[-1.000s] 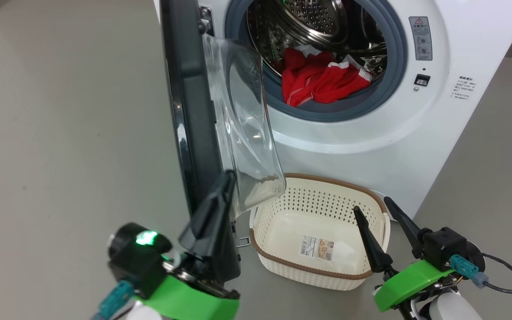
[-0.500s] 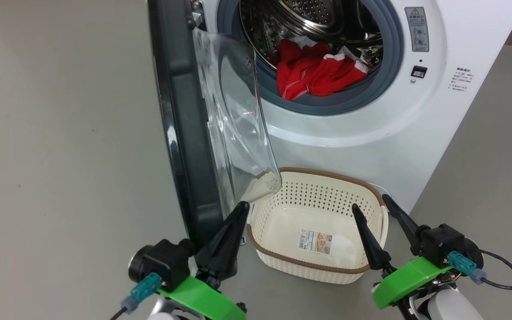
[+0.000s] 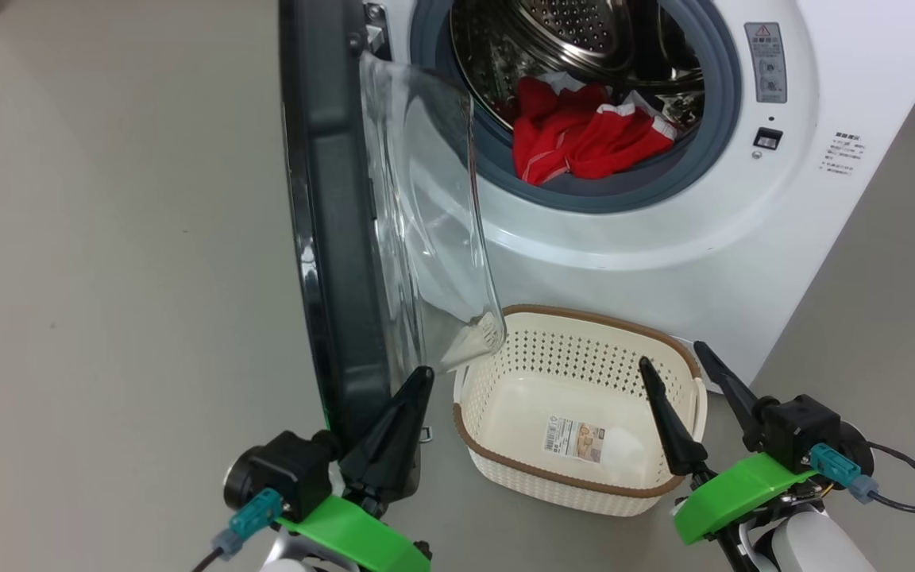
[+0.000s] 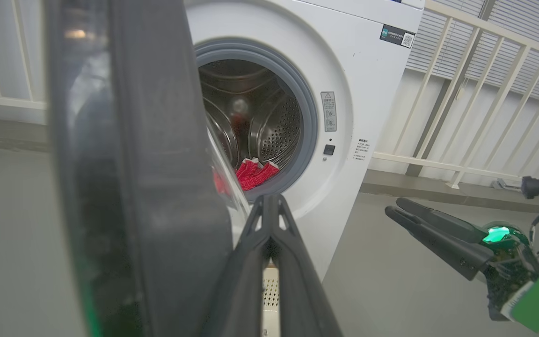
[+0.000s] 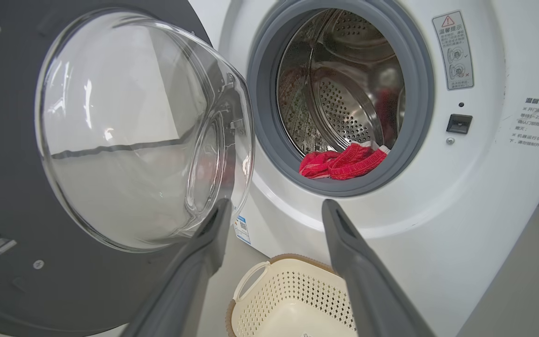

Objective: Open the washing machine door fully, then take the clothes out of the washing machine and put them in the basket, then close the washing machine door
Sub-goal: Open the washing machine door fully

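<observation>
The washing machine door point(image 3: 330, 238) is seen swung out from the washing machine point(image 3: 664, 262), hinged at the left edge of the machine's round opening and standing roughly square to the machine's white front. Its glossy black rim is viewed nearly edge-on from the head, and its clear glass bowl point(image 3: 434, 214) is turned toward the space before the machine's opening.

The clothes point(image 3: 584, 139) are found inside the washing machine, bunched at the bottom front of the steel drum point(image 3: 577, 32), with a red fold laid onto the grey rubber ring point(image 3: 712, 127) of the opening. White stripe trim is seen along their edges.

The basket point(image 3: 569, 353) is set on the floor point(image 3: 108, 278) just before the machine's front, below the opening and below the lower edge of the glass bowl. A paper label point(image 3: 574, 438) is seen on its bottom.

The left gripper point(image 3: 422, 377) is held before the machine at the door's lower rim, its two dark fingers pressed together with nothing between them. Whether the rim is touched cannot be told.

The right gripper point(image 3: 672, 354) is held before the machine's lower front, over the basket's right end on the side away from the machine. Its fingers are spread wide and nothing is gripped.
</observation>
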